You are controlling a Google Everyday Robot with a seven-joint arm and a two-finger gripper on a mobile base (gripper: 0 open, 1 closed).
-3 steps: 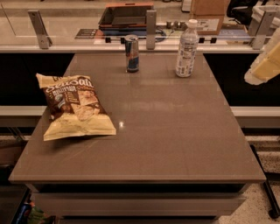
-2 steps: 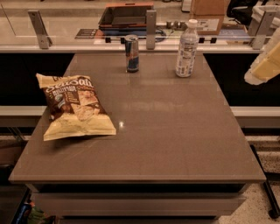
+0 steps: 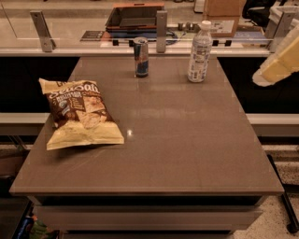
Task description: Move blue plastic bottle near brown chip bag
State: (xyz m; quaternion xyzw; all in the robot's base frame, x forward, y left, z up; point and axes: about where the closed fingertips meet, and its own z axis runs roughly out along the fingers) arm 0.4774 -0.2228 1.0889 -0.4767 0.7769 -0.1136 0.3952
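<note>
The blue plastic bottle (image 3: 200, 52) stands upright at the far right of the brown table, clear with a white cap and a white label. The brown chip bag (image 3: 79, 113) lies flat near the table's left edge, brown in the middle with pale yellow ends. My gripper (image 3: 278, 64) shows as a pale yellow-white shape at the right edge of the view, off the table's right side and above it. It is well to the right of the bottle and touches nothing.
A blue-and-silver can (image 3: 141, 57) stands at the far middle of the table (image 3: 187, 154), left of the bottle. Behind the table runs a counter with metal posts (image 3: 161, 31), a dark tray (image 3: 133, 16) and a cardboard box (image 3: 227, 14).
</note>
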